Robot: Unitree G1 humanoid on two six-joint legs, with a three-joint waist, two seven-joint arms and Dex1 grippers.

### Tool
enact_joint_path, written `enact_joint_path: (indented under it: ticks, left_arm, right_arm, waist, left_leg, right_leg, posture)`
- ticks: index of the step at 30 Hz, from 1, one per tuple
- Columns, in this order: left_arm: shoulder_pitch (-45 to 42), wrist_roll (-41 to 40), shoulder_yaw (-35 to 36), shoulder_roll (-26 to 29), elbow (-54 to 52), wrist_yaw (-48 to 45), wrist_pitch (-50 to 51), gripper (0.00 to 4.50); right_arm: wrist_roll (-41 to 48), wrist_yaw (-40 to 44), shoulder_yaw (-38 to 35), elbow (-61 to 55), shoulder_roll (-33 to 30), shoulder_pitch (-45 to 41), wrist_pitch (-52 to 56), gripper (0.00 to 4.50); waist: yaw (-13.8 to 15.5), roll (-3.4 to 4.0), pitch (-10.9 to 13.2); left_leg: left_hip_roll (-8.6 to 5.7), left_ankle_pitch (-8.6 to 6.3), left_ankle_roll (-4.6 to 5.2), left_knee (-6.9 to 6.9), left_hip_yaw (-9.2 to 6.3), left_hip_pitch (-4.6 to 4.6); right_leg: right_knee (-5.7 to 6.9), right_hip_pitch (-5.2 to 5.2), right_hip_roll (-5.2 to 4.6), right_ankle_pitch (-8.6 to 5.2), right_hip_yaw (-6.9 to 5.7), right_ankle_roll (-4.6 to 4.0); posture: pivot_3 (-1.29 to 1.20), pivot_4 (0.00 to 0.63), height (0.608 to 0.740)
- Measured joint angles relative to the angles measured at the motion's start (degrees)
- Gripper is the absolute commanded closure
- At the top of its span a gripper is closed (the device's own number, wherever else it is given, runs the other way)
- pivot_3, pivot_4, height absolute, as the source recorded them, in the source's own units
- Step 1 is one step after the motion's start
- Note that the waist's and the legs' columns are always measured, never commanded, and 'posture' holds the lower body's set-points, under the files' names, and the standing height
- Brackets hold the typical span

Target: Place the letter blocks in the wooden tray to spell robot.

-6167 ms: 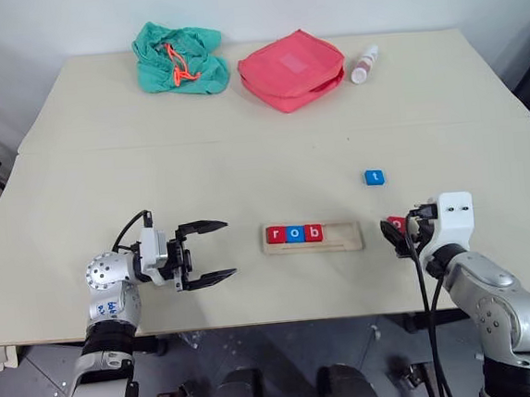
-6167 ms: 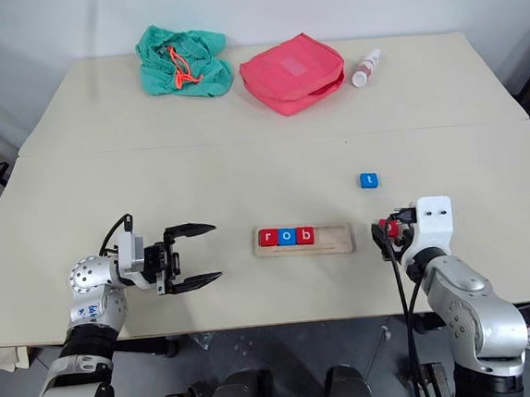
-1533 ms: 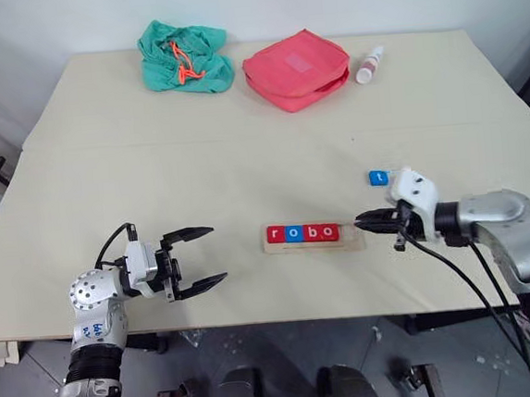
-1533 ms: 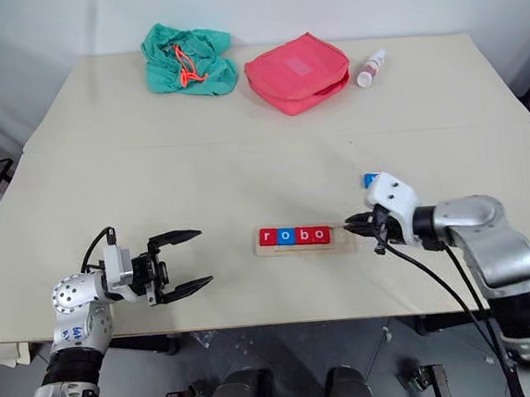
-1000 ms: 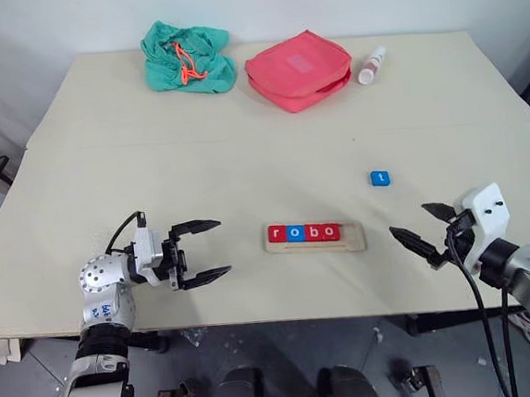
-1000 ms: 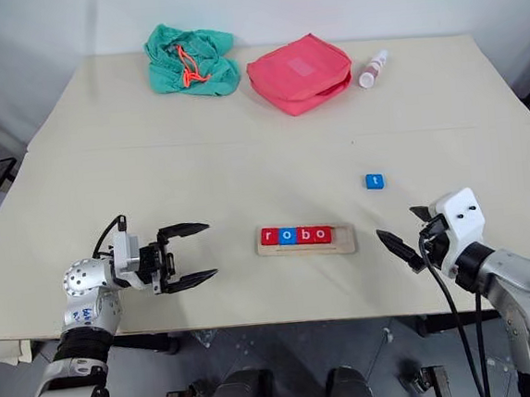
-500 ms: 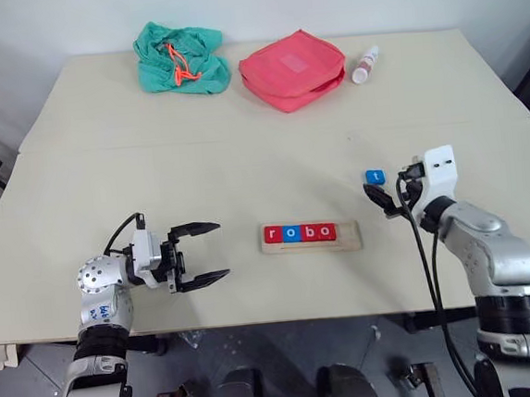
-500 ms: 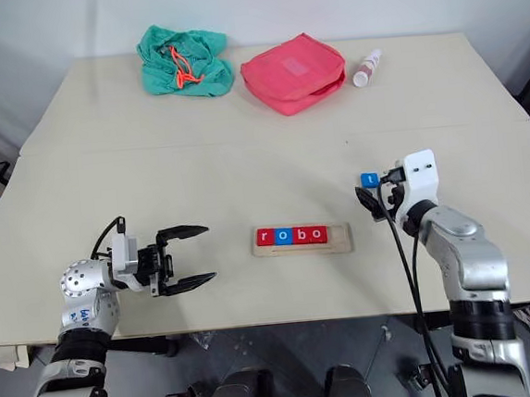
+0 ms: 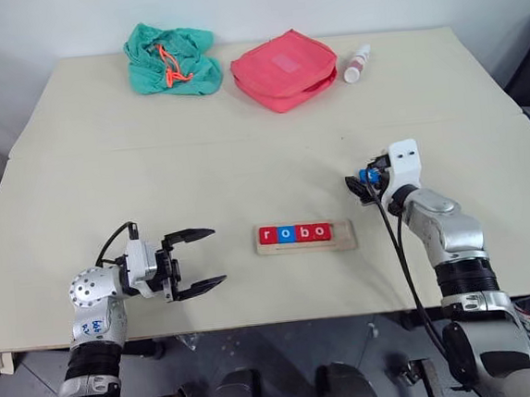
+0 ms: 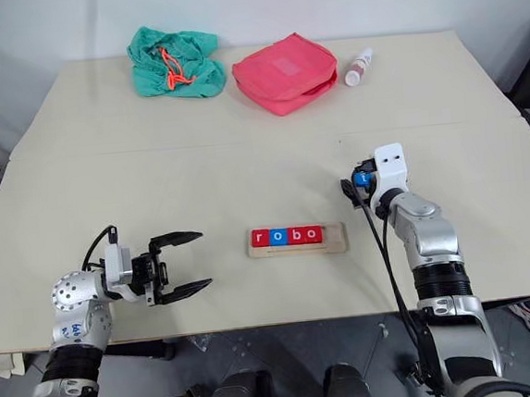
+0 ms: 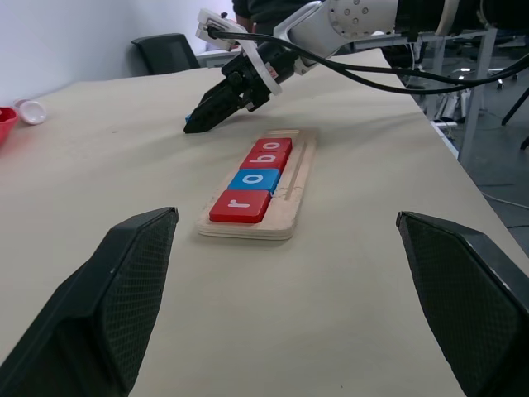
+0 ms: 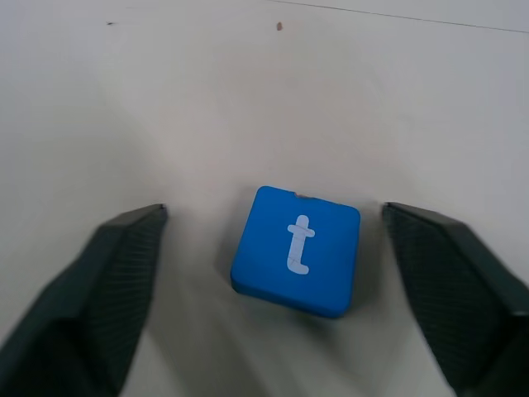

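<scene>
Right wrist view: spread right gripper straddles the blue t block beyond the wooden tray; closing off-centre could skid it. Left gripper spread, empty.

Four letter blocks are sitting in the wooden tray, reading r, o, b, o. The right gripper is hovering at the blue block. The left gripper is resting with fingers apart.
</scene>
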Motion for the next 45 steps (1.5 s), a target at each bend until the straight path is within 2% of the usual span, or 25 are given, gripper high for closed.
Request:
enact_joint_path:
  ticks: [5,6,9,12,21,26,35,38,42,45]
  left_arm:
    - [0.1,0.0,0.1,0.0,-0.7,0.6,0.0,0.0]
    - [0.2,0.0,0.1,0.0,-0.7,0.6,0.0,0.0]
    - [0.2,0.0,0.1,0.0,-0.6,0.6,0.0,0.0]
    - [0.0,0.0,0.0,-0.2,-0.5,0.2,0.0,0.0]
    - [-2.6,-0.1,-0.3,-0.1,2.2,-2.8,-0.1,0.0]
    - [-4.1,-0.1,-0.4,-0.2,4.1,-4.0,-0.1,0.0]
    - [-5.0,-0.1,-0.6,-0.4,4.2,-4.5,-0.1,0.0]
    - [-4.9,-0.1,-0.6,-0.4,4.2,-4.5,-0.1,0.0]
    - [-4.5,-0.1,-0.6,-0.4,4.2,-4.5,-0.1,0.0]
    - [-4.4,0.0,-0.6,-0.6,4.2,-4.3,-0.1,0.0]
  right_arm:
    - [-0.4,-2.3,0.0,-1.8,0.3,0.8,0.8,2.92]
    - [-0.4,-2.6,-0.1,-2.9,0.3,1.6,1.0,3.03]
    - [0.0,-3.1,-0.6,-6.5,0.3,3.8,2.4,3.02]
    - [1.2,-3.2,-1.9,-15.6,0.0,8.5,7.0,3.02]
    - [7.6,-5.6,-7.5,-50.4,-0.9,25.8,30.1,3.02]
    - [9.3,-7.2,-8.8,-57.4,1.0,30.3,36.5,3.02]
    - [10.2,-8.1,-9.0,-59.0,3.2,31.6,36.7,0.03]
    - [10.9,-5.7,-9.2,-59.0,1.3,32.0,34.7,0.03]
    - [12.1,6.2,-8.1,-56.0,-10.5,33.0,27.7,0.03]
    - [11.9,17.9,-4.5,-50.4,-20.4,32.8,19.9,0.03]
  waist:
    - [0.1,0.0,0.0]
    - [0.1,0.0,0.0]
    - [0.1,0.0,0.0]
    - [0.1,0.01,0.0]
    - [1.2,0.01,0.0]
    - [1.4,0.01,0.0]
    - [1.4,0.01,0.0]
    - [1.4,0.01,0.0]
    - [1.5,0.01,0.0]
    - [1.4,0.01,0.0]
  left_leg:
    - [-0.05,0.0,0.0,0.05,-0.12,0.0]
    - [-0.05,0.0,0.0,0.04,-0.14,0.0]
    - [-0.06,0.0,0.0,0.03,-0.14,-0.01]
    - [-0.06,0.0,0.0,-0.01,-0.09,-0.02]
    - [-0.05,-0.01,-0.01,-0.06,-0.06,0.0]
    - [-0.06,-0.01,-0.01,0.02,0.08,0.01]
    - [-0.08,-0.01,0.0,-0.01,0.08,0.02]
    - [-0.09,-0.01,0.0,-0.01,0.08,0.02]
    - [-0.09,-0.02,0.02,0.01,0.1,0.02]
    - [-0.06,-0.02,0.02,-0.01,0.2,0.03]
  right_leg:
    - [0.07,0.02,0.0,0.0,0.06,0.0]
    - [0.09,0.02,0.0,0.0,0.06,0.0]
    - [0.09,0.01,0.0,0.0,0.07,0.0]
    - [0.09,-0.03,-0.01,0.0,0.1,0.0]
    - [0.08,-0.04,0.01,0.0,0.17,0.0]
    - [0.05,-0.04,0.02,0.0,0.3,0.0]
    - [0.05,-0.05,0.02,0.0,0.33,0.0]
    - [0.05,-0.06,0.01,0.0,0.33,0.0]
    - [-0.16,0.03,0.04,0.0,0.34,0.0]
    - [-0.26,0.05,0.05,0.0,0.34,0.0]
  posture:
    - [0.0,0.15,0.74]
    - [0.0,0.15,0.74]
    - [0.0,0.15,0.74]
    - [0.0,0.15,0.74]
    - [0.0,0.15,0.74]
    - [0.0,0.15,0.74]
    - [0.0,0.15,0.74]
    - [0.0,0.15,0.74]
    - [0.0,0.15,0.74]
    - [0.0,0.15,0.74]
